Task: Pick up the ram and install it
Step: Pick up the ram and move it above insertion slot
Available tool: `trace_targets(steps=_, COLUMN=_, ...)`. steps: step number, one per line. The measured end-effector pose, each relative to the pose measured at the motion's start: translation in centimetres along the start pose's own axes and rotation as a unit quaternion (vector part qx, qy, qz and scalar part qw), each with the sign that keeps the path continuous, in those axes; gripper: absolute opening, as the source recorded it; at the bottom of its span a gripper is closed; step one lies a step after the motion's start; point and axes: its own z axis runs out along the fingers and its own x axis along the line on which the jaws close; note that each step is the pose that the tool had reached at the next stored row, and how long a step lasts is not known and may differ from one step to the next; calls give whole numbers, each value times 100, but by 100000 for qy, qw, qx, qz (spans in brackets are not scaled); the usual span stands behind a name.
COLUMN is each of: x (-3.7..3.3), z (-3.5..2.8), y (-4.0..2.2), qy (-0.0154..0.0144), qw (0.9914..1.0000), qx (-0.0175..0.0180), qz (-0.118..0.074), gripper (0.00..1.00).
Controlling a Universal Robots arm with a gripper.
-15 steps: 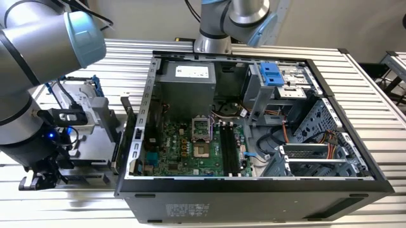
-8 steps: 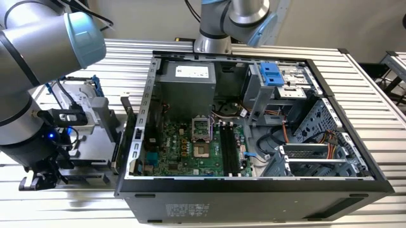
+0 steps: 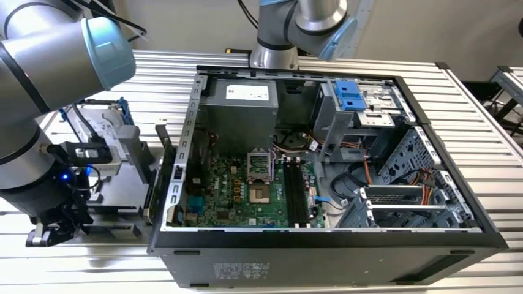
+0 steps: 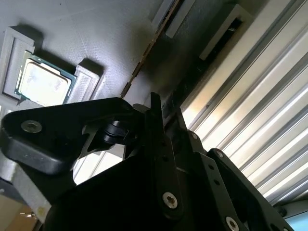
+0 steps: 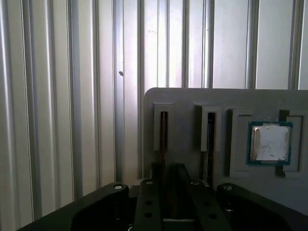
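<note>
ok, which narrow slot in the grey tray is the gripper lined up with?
The slot holding the copper-edged thin stick, farther from the square silver processor chip; the gripper sits in line with it. The other slot lies nearer the chip.

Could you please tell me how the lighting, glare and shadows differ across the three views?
Exterior view: even light, the open computer case readable inside. First wrist view: bright table slats behind, gripper and tray in shadow, processor chip reflecting. Second wrist view: strong glare on the table slats, gripper nearly black.
</note>
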Motion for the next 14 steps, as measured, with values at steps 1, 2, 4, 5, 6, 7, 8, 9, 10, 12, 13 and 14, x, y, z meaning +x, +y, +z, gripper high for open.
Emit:
trace_targets(steps=1, x=0, z=0, y=0, qy=4, qw=100000, qx=-2, qz=-1, gripper=100)
trace_targets(steps=2, x=0, z=1, y=0, qy=3, qw=100000, qx=-2, qz=-2, gripper=100)
trace_targets(steps=4, x=0, z=1, y=1, qy=9, qw=100000, qx=-4, qz=1, gripper=100)
trace_targets(steps=5, x=0, z=1, y=1, qy=2, qw=100000, qx=-2, qz=3, gripper=100)
trace_targets(steps=6, x=0, z=1, y=1, qy=4, qw=100000, qx=-2, qz=1, gripper=100)
trace_targets(steps=7, x=0, z=2, y=2, qy=3, qw=100000, qx=-3, qz=0, gripper=100)
trace_targets(steps=8, x=0, z=2, y=2, qy=3, qw=100000, qx=-2, qz=-1, gripper=100)
trace_targets(steps=9, x=0, z=3, y=2, qy=1, qw=100000, qx=-3, qz=-2, gripper=100)
trace_targets(steps=10, x=0, z=3, y=2, qy=3, qw=100000, qx=-2, qz=-1, gripper=100)
trace_targets(steps=12, x=0, z=3, y=3, qy=5, qw=100000, qx=-1, qz=1, gripper=100)
trace_targets(steps=13, x=0, z=4, y=3, qy=3, qw=100000, qx=-3, qz=2, gripper=100)
trace_targets(steps=14, x=0, z=4, y=3, qy=3, qw=100000, qx=-2, qz=2, gripper=100)
